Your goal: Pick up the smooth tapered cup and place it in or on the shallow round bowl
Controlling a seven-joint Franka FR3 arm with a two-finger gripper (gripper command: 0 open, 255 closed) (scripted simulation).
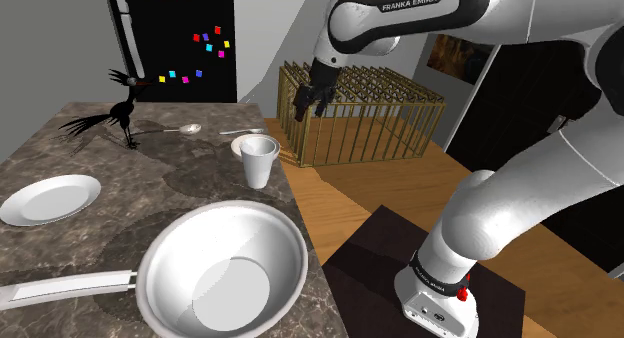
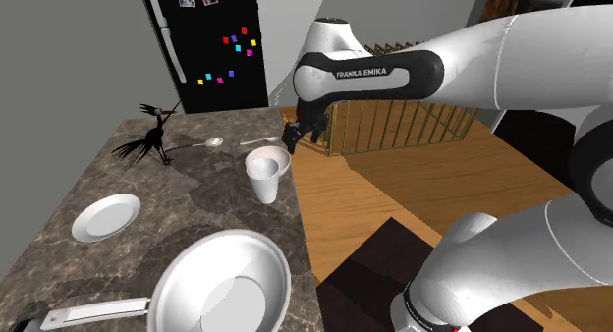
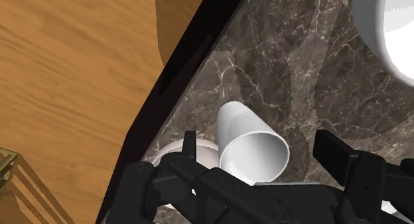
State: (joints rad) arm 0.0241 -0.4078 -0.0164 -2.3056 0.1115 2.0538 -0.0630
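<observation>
A plain white tapered cup stands upright on the dark marble counter, close to its edge. The shallow round bowl, white, lies just behind the cup in the shoulder view. My black gripper hangs in the air above the counter's edge, higher than the cup and a little past it. It is open and holds nothing. In the wrist view the cup shows below, between the spread fingers of the gripper, untouched.
A large white pan with a long handle sits on the near counter. A black bird figure, a spoon and a fork lie behind the cup. A gold wire cage stands on the wooden floor beyond the counter edge, and a black fridge stands behind.
</observation>
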